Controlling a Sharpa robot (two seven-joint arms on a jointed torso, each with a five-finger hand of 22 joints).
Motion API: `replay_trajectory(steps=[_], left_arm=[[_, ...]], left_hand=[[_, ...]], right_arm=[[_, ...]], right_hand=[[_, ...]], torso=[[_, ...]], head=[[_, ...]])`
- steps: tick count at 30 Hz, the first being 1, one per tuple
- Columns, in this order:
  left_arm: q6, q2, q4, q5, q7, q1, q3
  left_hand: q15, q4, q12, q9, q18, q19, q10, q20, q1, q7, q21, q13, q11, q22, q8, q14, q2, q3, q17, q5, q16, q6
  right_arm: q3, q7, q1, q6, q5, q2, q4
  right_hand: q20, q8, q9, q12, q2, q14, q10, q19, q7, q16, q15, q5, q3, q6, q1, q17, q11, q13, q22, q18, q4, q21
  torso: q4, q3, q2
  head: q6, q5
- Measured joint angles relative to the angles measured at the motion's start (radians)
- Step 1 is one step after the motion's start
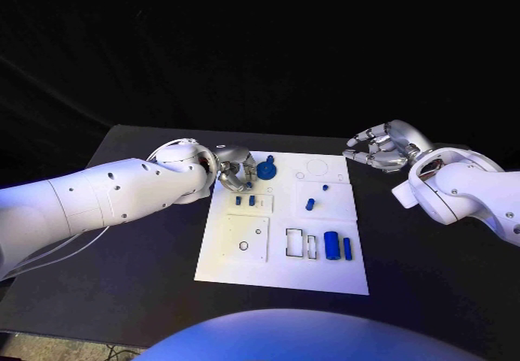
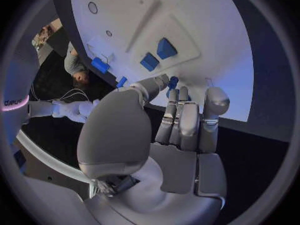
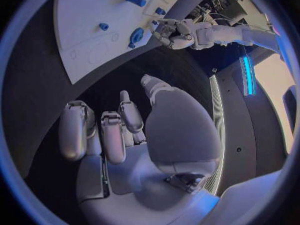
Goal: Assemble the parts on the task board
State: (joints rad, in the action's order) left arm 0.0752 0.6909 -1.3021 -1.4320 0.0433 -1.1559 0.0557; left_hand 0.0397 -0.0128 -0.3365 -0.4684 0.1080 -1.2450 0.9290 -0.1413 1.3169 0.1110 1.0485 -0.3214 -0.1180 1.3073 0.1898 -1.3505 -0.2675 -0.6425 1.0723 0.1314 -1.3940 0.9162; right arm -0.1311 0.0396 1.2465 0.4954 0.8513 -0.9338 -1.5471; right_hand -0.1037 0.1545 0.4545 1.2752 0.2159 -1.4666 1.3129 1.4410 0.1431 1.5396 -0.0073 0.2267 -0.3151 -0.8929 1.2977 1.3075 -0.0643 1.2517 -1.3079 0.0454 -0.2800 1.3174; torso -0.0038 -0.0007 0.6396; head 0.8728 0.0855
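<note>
The white task board (image 1: 284, 259) lies mid-table. My left hand (image 1: 233, 169) hovers over its far left corner, beside a round blue part (image 1: 267, 167). In the left wrist view the left hand (image 2: 178, 120) is part open and empty, with a small blue part (image 2: 173, 81) just beyond its fingertips. Two small blue pegs (image 1: 245, 201) stand just in front of it, also seen as blue blocks (image 2: 157, 55). Another small blue part (image 1: 310, 203) stands mid-board, and two blue cylinders (image 1: 339, 247) lie at the near right. My right hand (image 1: 379, 149) hangs off the board's far right corner, fingers loosely bent, holding nothing.
The black table (image 1: 130, 248) has bare room on both sides of the board. Rectangular outlines and recesses (image 1: 247, 237) mark the board's near middle. In the right wrist view the board (image 3: 81, 20) lies beyond my right hand (image 3: 125, 130), with the left hand (image 3: 172, 32) at its corner.
</note>
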Motion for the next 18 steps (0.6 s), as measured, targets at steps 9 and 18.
replay_trajectory(steps=[9, 18], left_arm=[[0.026, 0.013, -0.014, 0.024, -0.023, 0.001, -0.001], [0.108, 0.086, -0.091, 0.308, -0.13, 0.001, -0.025]], left_hand=[[0.0, -0.01, -0.015, 0.007, 0.0, -0.001, -0.013, -0.006, -0.019, -0.001, 0.0, 0.0, -0.001, 0.001, -0.012, 0.0, -0.005, 0.025, -0.003, 0.019, -0.005, -0.021], [0.034, -0.079, -0.021, 0.022, 0.062, 0.297, -0.117, -0.036, -0.011, 0.036, -0.461, 0.034, -0.028, -0.037, -0.012, 0.333, 0.039, 0.149, -0.47, 0.053, 0.278, -0.014]], right_arm=[[0.0, 0.001, 0.0, -0.004, 0.005, 0.001, 0.004], [0.0, 0.006, -0.001, -0.047, 0.097, 0.002, 0.005]], right_hand=[[0.003, 0.013, 0.01, -0.357, 0.01, 0.0, -0.242, -0.033, -0.002, -0.068, 0.0, -0.007, -0.036, 0.013, 0.01, 0.0, -0.005, -0.337, 0.0, 0.016, 0.01, -0.067], [-0.008, 0.042, 0.022, -0.876, 0.053, -0.002, -0.317, -0.025, 0.014, -0.116, 0.013, -0.047, -0.203, -0.039, 0.063, -0.006, -0.025, -0.775, 0.0, 0.016, 0.093, -0.072]], torso=[[0.0007, -0.0001, -0.001], [0.0, -0.0008, -0.003]], head=[[0.0, 0.0], [-0.01, -0.003]])
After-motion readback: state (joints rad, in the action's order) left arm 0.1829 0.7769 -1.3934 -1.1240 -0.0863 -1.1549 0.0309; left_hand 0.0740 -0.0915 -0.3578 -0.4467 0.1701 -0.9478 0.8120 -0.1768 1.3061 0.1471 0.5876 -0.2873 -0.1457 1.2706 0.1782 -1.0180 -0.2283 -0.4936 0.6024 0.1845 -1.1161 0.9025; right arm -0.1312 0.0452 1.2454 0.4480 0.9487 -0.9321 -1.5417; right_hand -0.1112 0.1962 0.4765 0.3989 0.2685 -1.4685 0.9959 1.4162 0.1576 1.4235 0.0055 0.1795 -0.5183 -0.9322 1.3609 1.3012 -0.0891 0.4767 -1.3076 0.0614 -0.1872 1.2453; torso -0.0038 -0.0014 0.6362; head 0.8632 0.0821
